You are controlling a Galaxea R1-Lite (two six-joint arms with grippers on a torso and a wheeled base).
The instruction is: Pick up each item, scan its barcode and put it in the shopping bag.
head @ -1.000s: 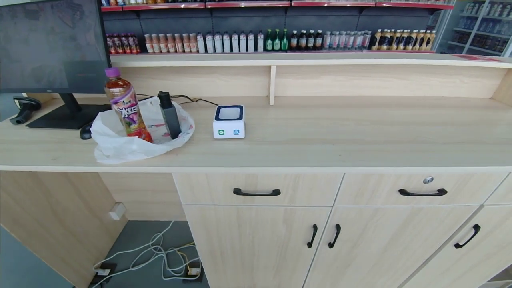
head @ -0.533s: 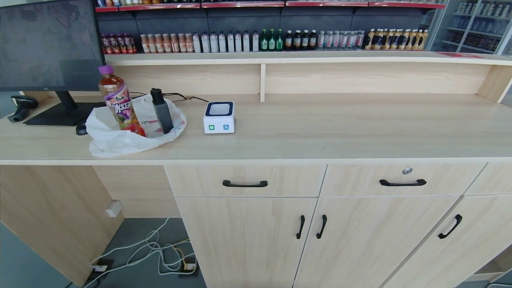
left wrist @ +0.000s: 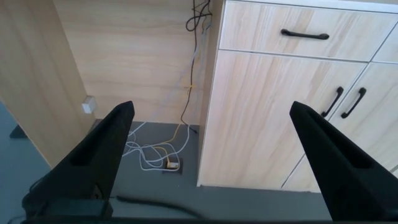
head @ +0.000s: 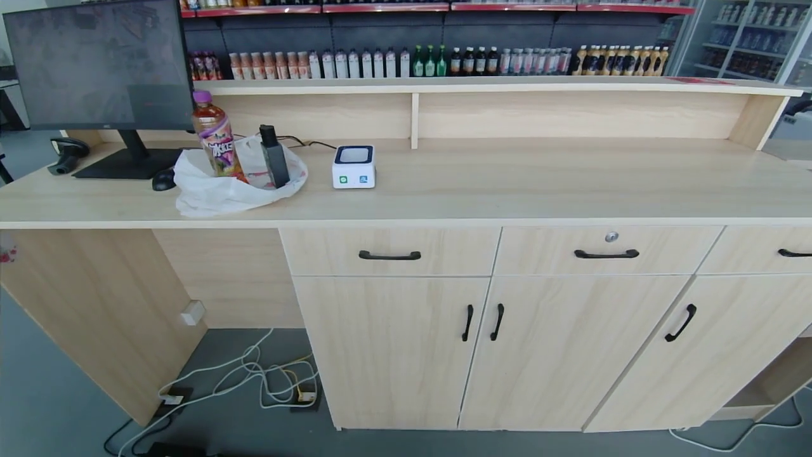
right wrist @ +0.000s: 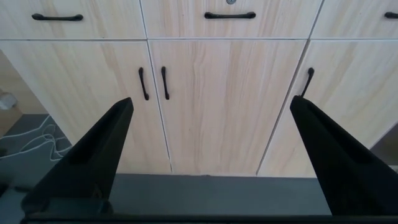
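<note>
Bottle (head: 217, 141) and dark container (head: 274, 157) stand in the bag (head: 216, 193) near the worktop's (head: 507, 184) left end, scanner (head: 354, 167) just beside. Left gripper (left wrist: 211, 109) and right gripper (right wrist: 211, 102) spread wide, facing cabinet doors (right wrist: 230, 124).

My left gripper (left wrist: 211, 158) and my right gripper (right wrist: 211, 158), each hanging low and pointed forward, its two dark fingers (left wrist: 93, 168) spread wide apart.

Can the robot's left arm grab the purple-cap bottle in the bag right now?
Probably not yet. The left tool hangs low, open, facing the cupboard door and floor cables, while the bottle stands up on the counter in the shopping bag.
</note>
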